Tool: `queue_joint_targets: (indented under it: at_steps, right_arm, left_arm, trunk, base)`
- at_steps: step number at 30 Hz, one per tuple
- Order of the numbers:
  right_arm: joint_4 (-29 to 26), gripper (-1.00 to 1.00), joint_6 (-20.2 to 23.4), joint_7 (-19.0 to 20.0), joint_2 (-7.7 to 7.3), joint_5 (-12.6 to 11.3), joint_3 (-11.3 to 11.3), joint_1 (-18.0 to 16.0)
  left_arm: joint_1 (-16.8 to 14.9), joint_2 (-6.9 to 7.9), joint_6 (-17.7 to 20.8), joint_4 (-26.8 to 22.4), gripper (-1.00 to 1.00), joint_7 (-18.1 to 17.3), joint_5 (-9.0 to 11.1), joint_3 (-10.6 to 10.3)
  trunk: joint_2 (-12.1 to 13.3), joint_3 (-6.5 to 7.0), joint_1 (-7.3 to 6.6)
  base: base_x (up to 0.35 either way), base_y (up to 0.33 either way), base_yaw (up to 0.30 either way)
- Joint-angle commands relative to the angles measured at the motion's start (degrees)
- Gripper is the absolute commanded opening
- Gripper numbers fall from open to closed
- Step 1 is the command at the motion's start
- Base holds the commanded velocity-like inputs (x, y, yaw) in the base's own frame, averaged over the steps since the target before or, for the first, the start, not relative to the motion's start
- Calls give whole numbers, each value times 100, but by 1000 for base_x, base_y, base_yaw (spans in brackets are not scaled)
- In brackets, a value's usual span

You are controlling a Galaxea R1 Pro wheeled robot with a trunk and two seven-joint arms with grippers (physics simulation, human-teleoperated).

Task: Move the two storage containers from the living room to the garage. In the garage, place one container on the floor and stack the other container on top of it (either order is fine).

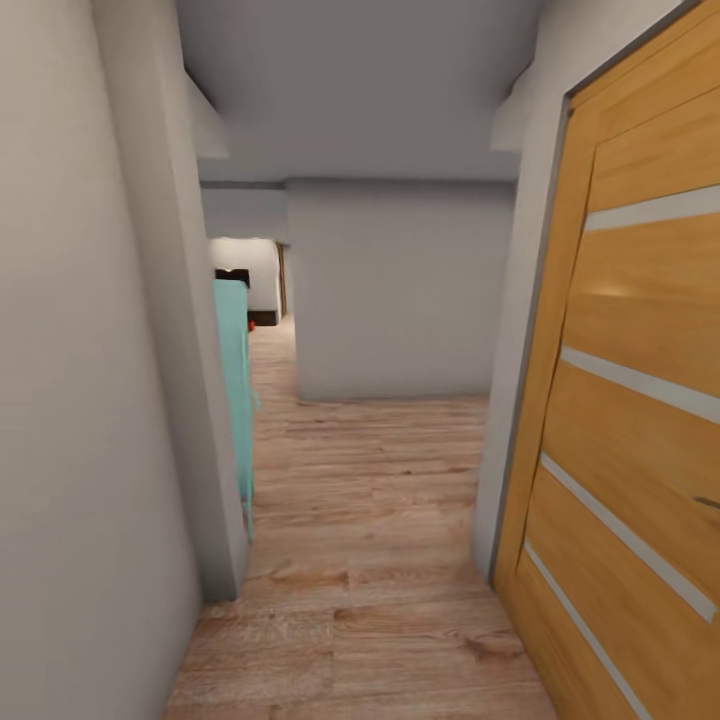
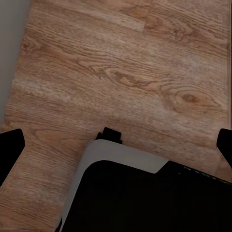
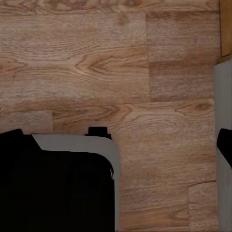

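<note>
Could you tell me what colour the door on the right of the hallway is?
The door is honey-coloured wood with pale horizontal strips, best seen in the head view.

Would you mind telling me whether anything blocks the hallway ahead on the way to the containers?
Nothing stands on the wood plank floor ahead. The passage is narrow, though: a grey wall corner with a teal object behind it on the left, a wooden door on the right, and a wall facing it.

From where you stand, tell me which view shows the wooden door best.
The head view. The door runs down its right side, orange-brown wood with pale slits, closed in its grey frame. The right wrist view catches a thin orange-brown strip in one corner, probably the door's edge. The left wrist view looks down on the plank floor.
</note>
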Motion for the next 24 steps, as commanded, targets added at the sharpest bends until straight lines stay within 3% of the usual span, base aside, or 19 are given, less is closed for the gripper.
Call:
queue_joint_targets:
  at_steps: [1,24]
  right_arm:
    - [18,100,-30,-3,2,-38,49,-8]
    - [18,100,-6,-3,-3,-2,119,-8]
  left_arm:
    - [-5,-1,-18,4,100,3,5,46]
    - [-5,-1,-19,4,100,3,21,57]
  trunk:
    - [-6,-9,4]
    - [-6,-9,4]
  base:
    - [322,0,0]
    - [322,0,0]
